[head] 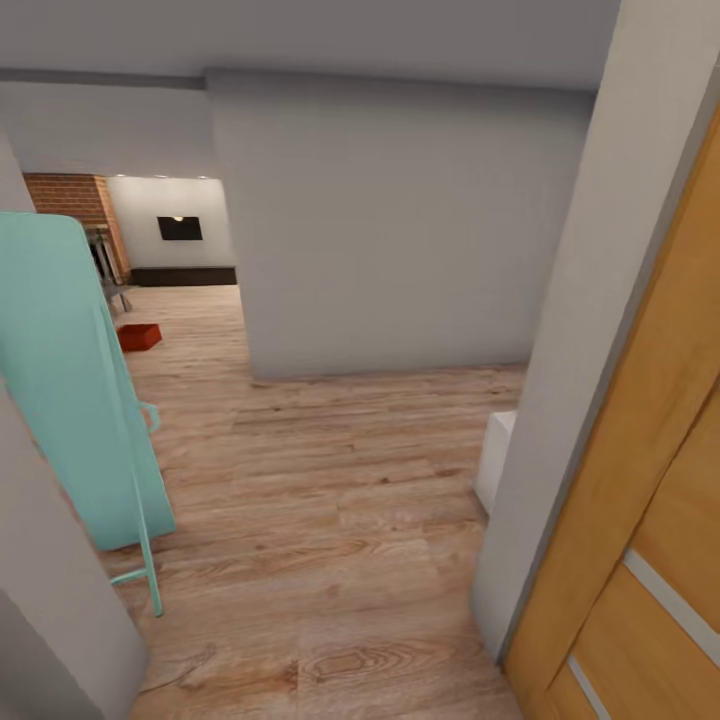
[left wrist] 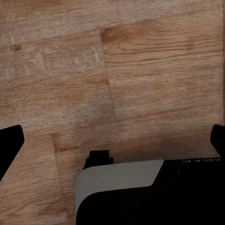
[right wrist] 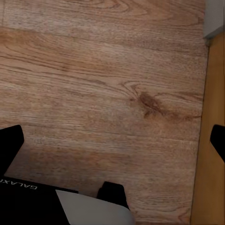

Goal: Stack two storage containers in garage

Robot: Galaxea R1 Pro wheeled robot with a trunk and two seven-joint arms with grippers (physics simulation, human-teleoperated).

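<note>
Left gripper (left wrist: 112, 140): your fingers (left wrist: 9, 145) are spread wide over bare wood plank flooring (left wrist: 140, 70), holding nothing.
Right gripper (right wrist: 112, 140): spread too, empty, beside a wooden door (right wrist: 213, 93).
Near you: a teal stand (head: 70, 380) at left, a grey wall (head: 400, 230) ahead.
Storage container (head: 139, 337): one orange-red bin on the far flooring, in the room beyond.

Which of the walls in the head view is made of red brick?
The far wall at the left, beyond the orange-red container; the other walls are plain grey or white.
</note>
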